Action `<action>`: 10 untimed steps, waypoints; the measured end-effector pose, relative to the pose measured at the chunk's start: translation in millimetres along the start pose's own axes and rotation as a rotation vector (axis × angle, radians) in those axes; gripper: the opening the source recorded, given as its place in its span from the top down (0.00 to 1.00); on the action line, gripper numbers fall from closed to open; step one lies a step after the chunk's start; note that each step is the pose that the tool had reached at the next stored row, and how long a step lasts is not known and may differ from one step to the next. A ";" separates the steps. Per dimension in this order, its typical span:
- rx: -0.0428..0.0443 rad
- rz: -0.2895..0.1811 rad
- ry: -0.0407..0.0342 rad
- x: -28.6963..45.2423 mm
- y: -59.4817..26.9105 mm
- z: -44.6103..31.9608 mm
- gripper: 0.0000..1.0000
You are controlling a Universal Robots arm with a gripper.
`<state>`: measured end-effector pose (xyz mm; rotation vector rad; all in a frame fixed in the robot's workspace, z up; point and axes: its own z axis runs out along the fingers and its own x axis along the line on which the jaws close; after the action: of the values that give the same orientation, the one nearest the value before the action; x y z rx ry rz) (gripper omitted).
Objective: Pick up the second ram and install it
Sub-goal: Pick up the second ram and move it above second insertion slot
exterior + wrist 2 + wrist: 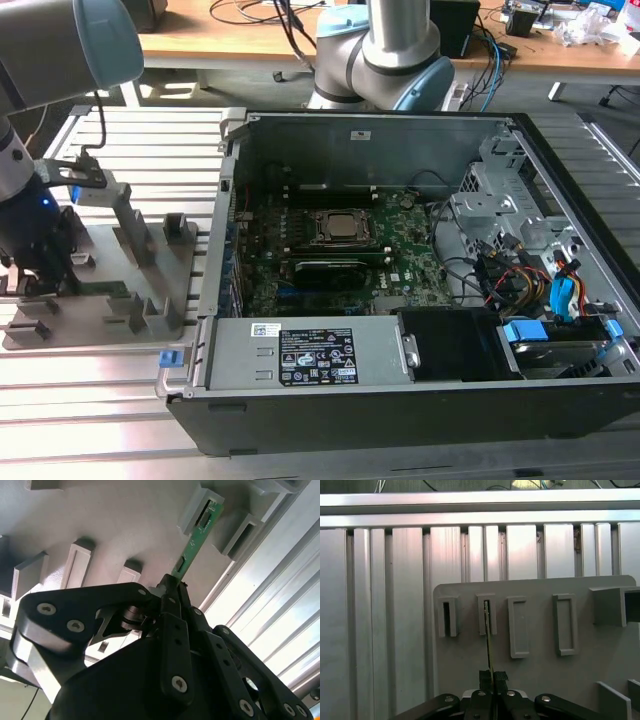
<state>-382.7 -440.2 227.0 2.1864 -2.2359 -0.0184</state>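
The second ram (192, 547) is a thin green stick, seen edge-on in the first wrist view (488, 635). Its far end is just above a slot of the grey holder plate (535, 680). My gripper (172, 582) is shut on the stick's middle, with the black fingers (501, 677) pressed against both faces. In the exterior view the gripper (48, 270) hangs low over the holder plate (110, 320), at that view's left, beside the open computer case. The green motherboard (400, 260) lies inside the case.
The grey plate carries several raised slots and blocks (135, 225); the slot next to the stick (447, 617) is dark and holds nothing. The open case (380, 130) has cables (500, 275) and a drive bay at the exterior view's right. Ribbed aluminium table (380, 605) lies all around.
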 end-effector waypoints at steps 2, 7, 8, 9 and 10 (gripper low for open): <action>0.0001 0.000 0.0000 0.0 0.0 -2.5 0.86; 0.0000 0.000 0.0000 0.1 0.3 -16.6 0.86; 0.0000 0.000 0.0001 0.0 0.3 -19.1 0.86; 0.0000 0.000 0.0001 0.0 0.4 -22.1 0.86; 0.0000 0.000 0.0000 0.0 0.4 -23.9 0.86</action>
<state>-382.7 -440.2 250.9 2.1865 -2.2358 -0.0183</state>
